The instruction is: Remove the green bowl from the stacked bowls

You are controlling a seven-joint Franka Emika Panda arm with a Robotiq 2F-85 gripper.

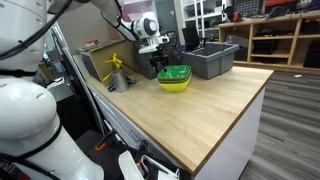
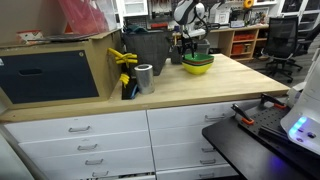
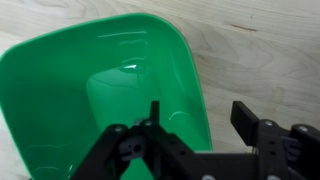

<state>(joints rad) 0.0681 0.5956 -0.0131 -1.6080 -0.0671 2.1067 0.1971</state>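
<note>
The green bowl (image 1: pixel 175 72) sits on top of the stacked bowls on the wooden table. The yellow bowl (image 1: pixel 175 87) shows beneath it; the red bowl shows between them. The stack also shows in an exterior view (image 2: pixel 197 64). In the wrist view the green bowl (image 3: pixel 100 90) fills the left side. My gripper (image 3: pixel 200 115) is open and straddles the bowl's right rim, one finger inside the bowl and one outside over the wood. In both exterior views the gripper (image 1: pixel 160 62) (image 2: pixel 190 48) hangs at the bowl's edge.
A grey plastic bin (image 1: pixel 213 58) stands just behind the stack. A yellow tool (image 1: pixel 118 68) and a silver can (image 2: pixel 145 77) stand near a cardboard box (image 2: pixel 60 62). The table's front edge (image 1: pixel 235 125) drops off.
</note>
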